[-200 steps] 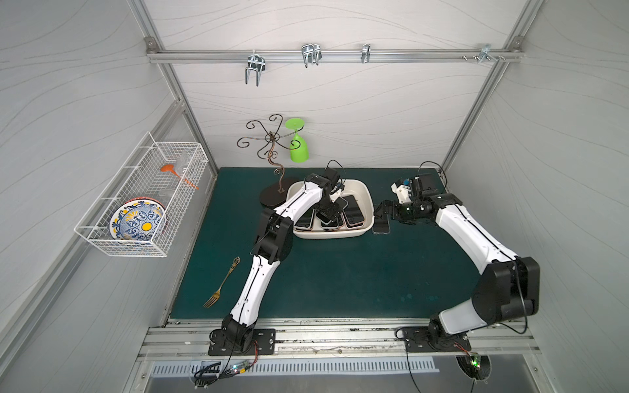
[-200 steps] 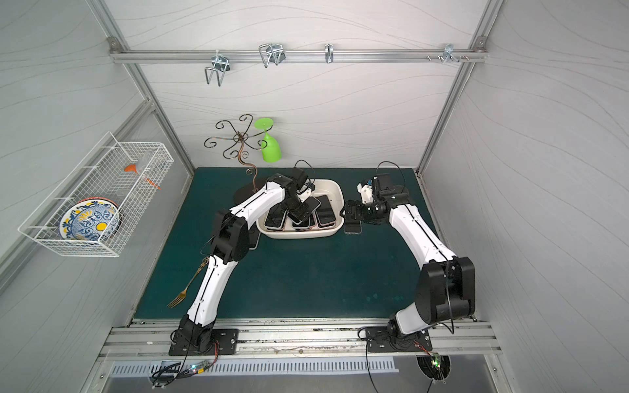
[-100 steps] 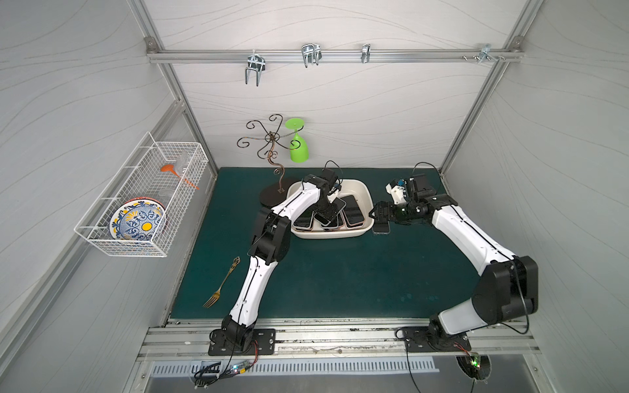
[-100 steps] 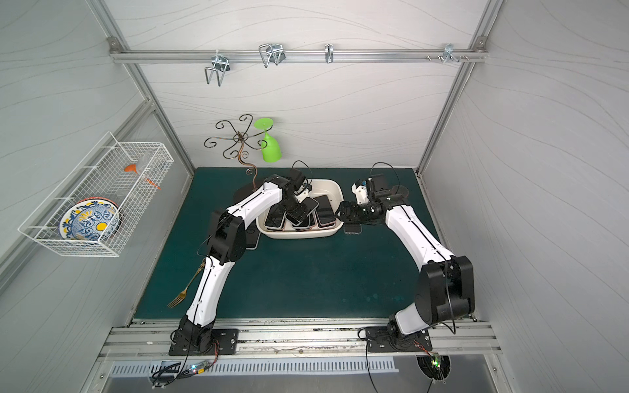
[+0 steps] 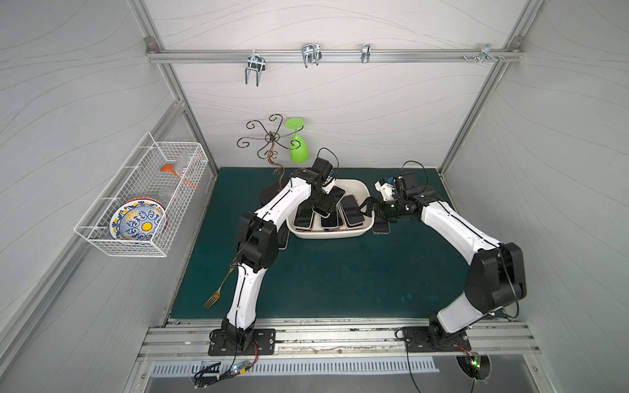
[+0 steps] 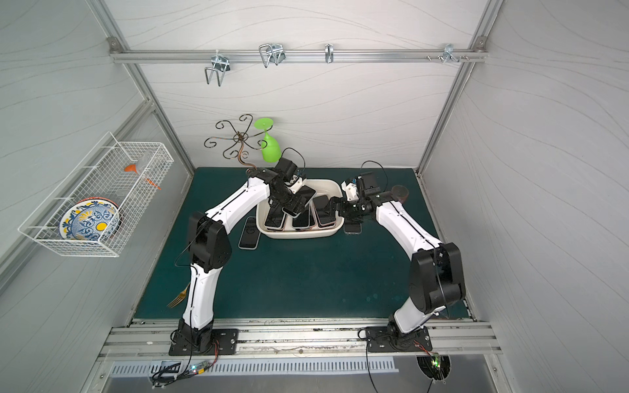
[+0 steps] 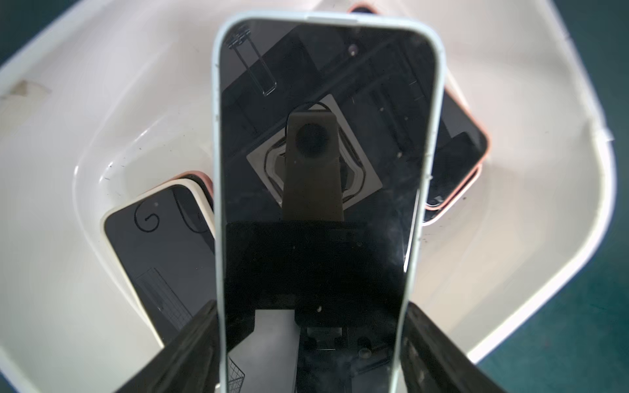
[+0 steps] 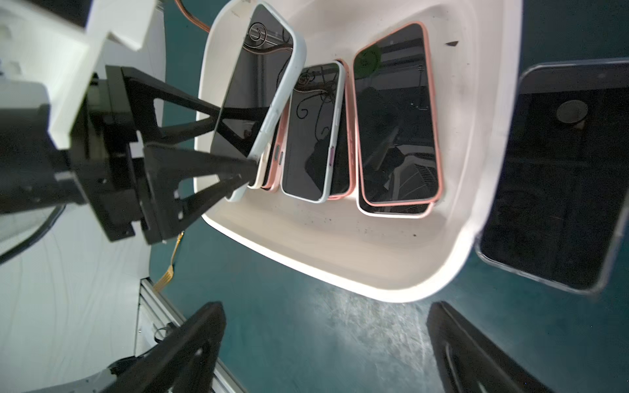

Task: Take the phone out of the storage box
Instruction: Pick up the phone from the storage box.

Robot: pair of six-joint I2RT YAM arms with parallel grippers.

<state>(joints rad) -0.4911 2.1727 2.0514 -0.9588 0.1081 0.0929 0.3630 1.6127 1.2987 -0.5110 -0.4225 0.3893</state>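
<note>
Phone (image 7: 323, 163) gripped edgewise in left claw (image 7: 309, 313), tilted over storage box (image 7: 102, 102).

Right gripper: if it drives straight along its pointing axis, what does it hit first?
Probably the near wall of the box; the open right gripper faces it across bare mat. Height is hard to judge: it might clear the rim and reach the pink-cased phone inside.
</note>
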